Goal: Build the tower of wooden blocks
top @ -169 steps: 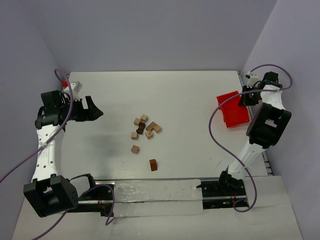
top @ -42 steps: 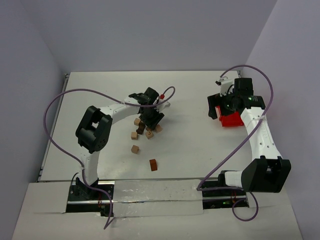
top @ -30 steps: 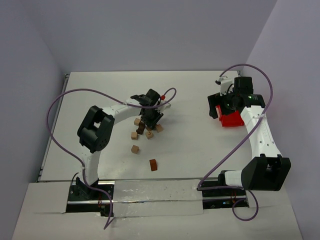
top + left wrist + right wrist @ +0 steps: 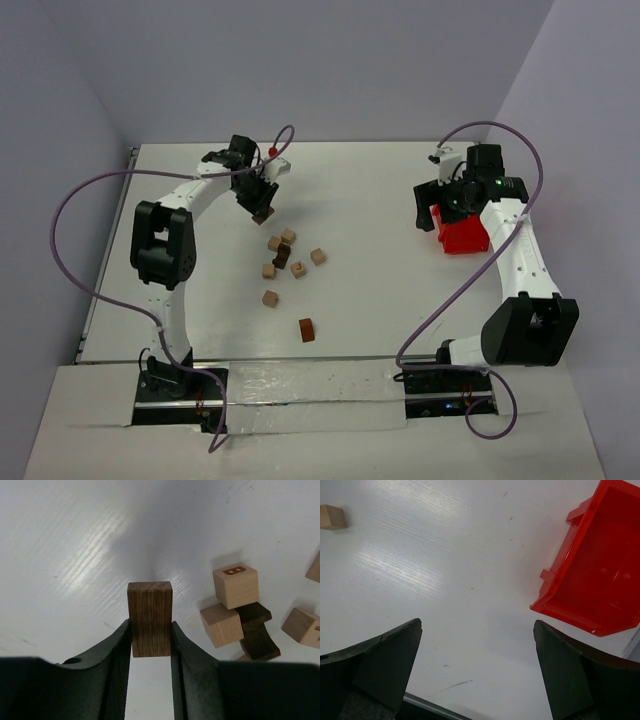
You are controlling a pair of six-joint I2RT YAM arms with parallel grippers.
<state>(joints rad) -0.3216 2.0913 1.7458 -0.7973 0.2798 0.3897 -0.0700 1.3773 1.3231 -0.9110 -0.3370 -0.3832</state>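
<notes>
My left gripper is shut on a dark brown wood block, holding it upright above the white table; in the top view that gripper hangs just up-left of the block cluster. Several light tan cubes and a dark brown piece lie scattered mid-table, and a reddish-brown block lies apart, nearer the front. The left wrist view shows two tan cubes resting beside a dark curved piece. My right gripper is open and empty beside the red bin.
A red plastic bin sits at the right, under my right arm; it shows empty in the right wrist view. One tan cube lies far left in that view. The table's back edge meets the wall.
</notes>
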